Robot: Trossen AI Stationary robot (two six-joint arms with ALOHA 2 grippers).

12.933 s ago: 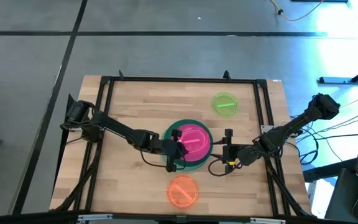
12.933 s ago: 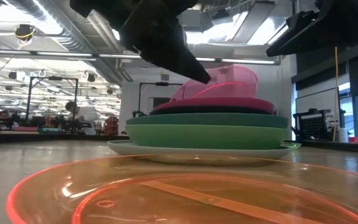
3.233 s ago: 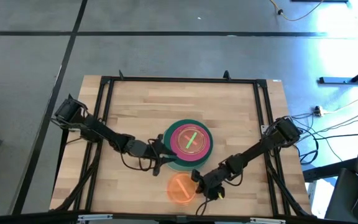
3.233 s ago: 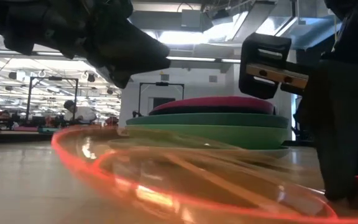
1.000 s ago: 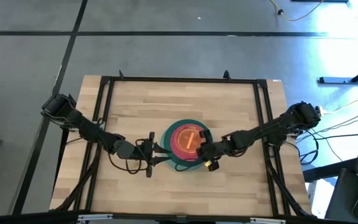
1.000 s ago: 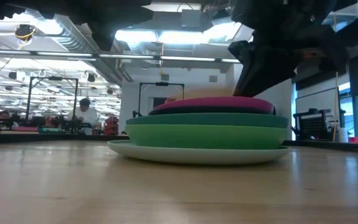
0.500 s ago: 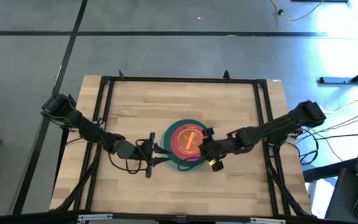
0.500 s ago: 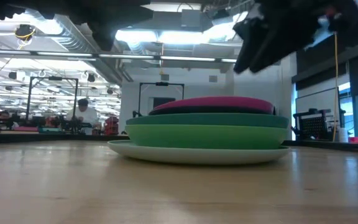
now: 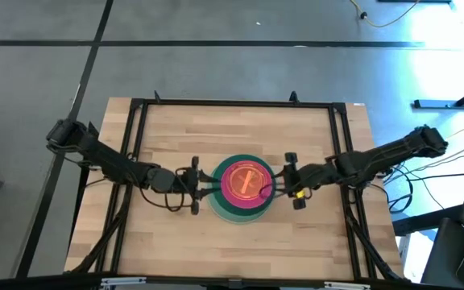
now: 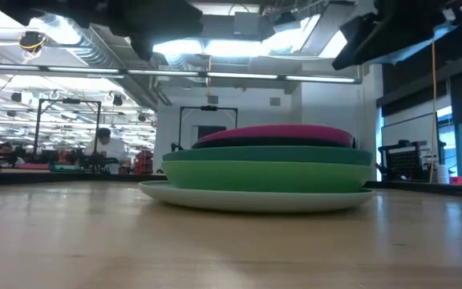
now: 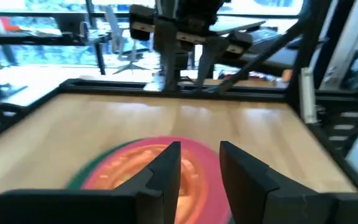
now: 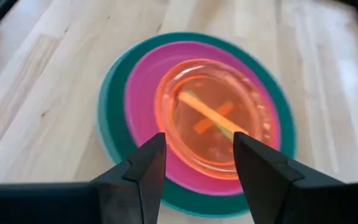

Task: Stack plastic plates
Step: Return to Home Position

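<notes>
Logging both arms beside a finished-looking stack of plates (image 9: 244, 187) at centre of table (image 9: 176, 250). Found left gripper (image 11: 199, 149) at 9 o'clock of the stack, near the rim, fingers parted by a narrow gap, nothing between them. Found right gripper (image 12: 199, 140) at 3 o'clock, likewise near the rim, fingers partly open, empty. Placed both above plate height, going by the table-level view. Read the stack from the top down: orange plate (image 12: 216, 115) uppermost, magenta plate (image 12: 140, 99) under it, teal plate (image 12: 110, 124) ringing that; from table level, green plate (image 10: 267, 174) lower down and pale mint plate (image 10: 255, 199) on the wood. Cannot separate the remaining layers. Judged main risk: clipping the rim on the way out, given fingertips close on both sides; likely to shunt the stack or skate the small, light orange plate off centre. Suggest lifting clear before swinging outward. Noted no containers apart from the plates themselves: each nested in the one below, top one holding nothing.
</notes>
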